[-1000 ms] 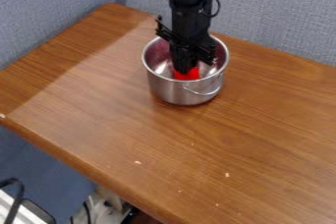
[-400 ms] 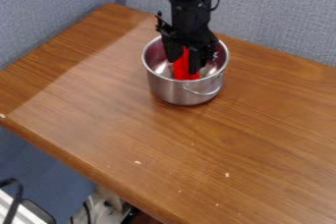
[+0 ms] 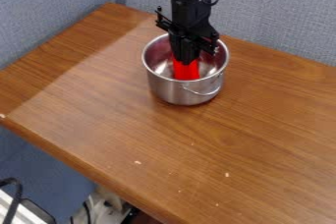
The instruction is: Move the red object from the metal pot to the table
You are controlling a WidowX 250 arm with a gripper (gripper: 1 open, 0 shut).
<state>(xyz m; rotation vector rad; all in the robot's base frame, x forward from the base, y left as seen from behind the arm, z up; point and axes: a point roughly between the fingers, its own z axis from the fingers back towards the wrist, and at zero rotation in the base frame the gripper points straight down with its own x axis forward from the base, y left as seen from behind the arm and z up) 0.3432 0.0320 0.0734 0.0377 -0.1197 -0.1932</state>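
Claw [image 3: 190, 59]: narrowed from its brief spread, now shut but not yet holding the red object [image 3: 188, 68].
Pot [image 3: 168, 85]: object remains inside, at centre.
Meaning: grasp not yet secured; no lift yet.

Single view, fixed camera: raised, off the near corner of the surface [image 3: 92, 100], looking down at a slant across it toward the blue back wall [image 3: 276, 12]. Middle range; metal pot [image 3: 186, 83] sits upper centre, floor visible below the near edge.

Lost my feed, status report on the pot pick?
Gripper down inside metal pot, shut but not yet holding red object. Object not lifted yet. Table around pot unobstructed.
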